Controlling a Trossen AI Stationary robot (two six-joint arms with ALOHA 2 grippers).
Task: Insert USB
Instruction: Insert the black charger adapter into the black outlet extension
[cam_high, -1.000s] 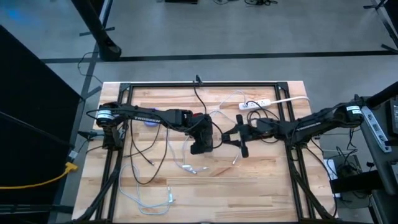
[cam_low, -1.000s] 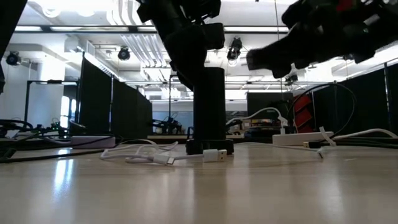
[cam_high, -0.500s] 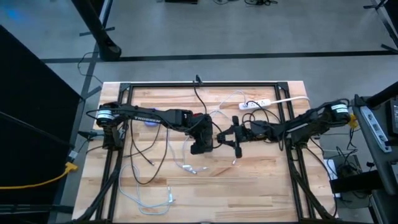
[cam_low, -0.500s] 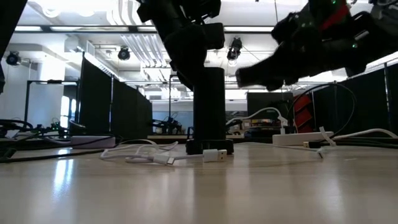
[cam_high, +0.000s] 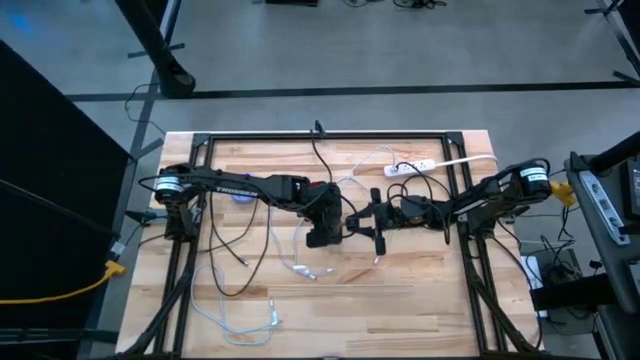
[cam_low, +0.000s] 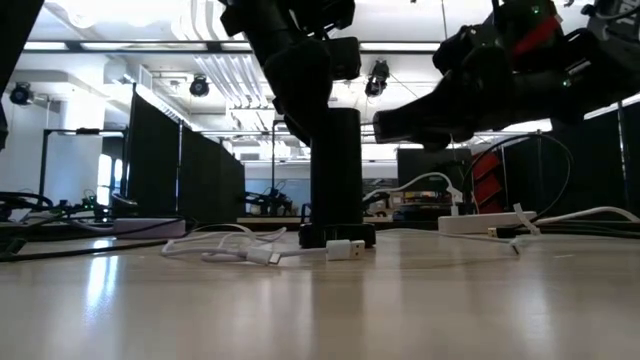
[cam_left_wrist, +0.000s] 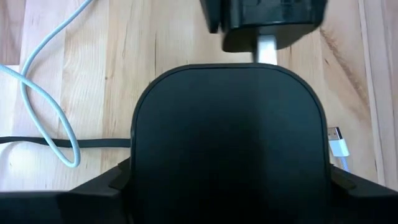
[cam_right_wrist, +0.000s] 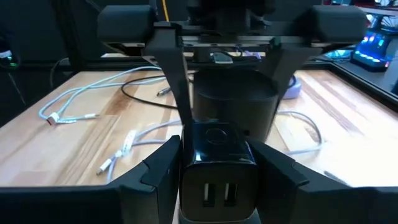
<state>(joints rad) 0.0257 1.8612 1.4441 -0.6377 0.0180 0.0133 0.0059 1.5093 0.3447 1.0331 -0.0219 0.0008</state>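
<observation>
High view: a wooden table (cam_high: 400, 290) fills the middle of the frame, strewn with white and black cables. The left gripper (cam_high: 325, 222), reaching in from the left edge, sits at the centre, clamped on a tall black block (cam_high: 322, 232) that stands on the wood. The right gripper (cam_high: 372, 222), coming from the right edge, is just beside it and faces it. A white power strip (cam_high: 412, 167) lies in the upper right.

Low view: the black block (cam_low: 336, 175) stands upright at the centre, probably steadied so the other arm can push against it. The right gripper (cam_low: 420, 115) hangs in the upper right, off the table, its tip pointing at the block. A loose white USB plug (cam_low: 348, 248) lies on the table, centre, in front of the block's foot.

Left wrist view: the block (cam_left_wrist: 229, 140) fills the lower frame between this arm's fingers (cam_left_wrist: 102, 186). At top centre a black charger (cam_left_wrist: 264, 25) points its metal prong at the block's edge, nearly touching.

Right wrist view: at bottom centre the right gripper's jaws are clamped on the black charger (cam_right_wrist: 217, 165), whose two USB sockets face the camera. The block (cam_right_wrist: 233, 109) stands directly beyond, suggesting the charger is lined up to be pressed in.
</observation>
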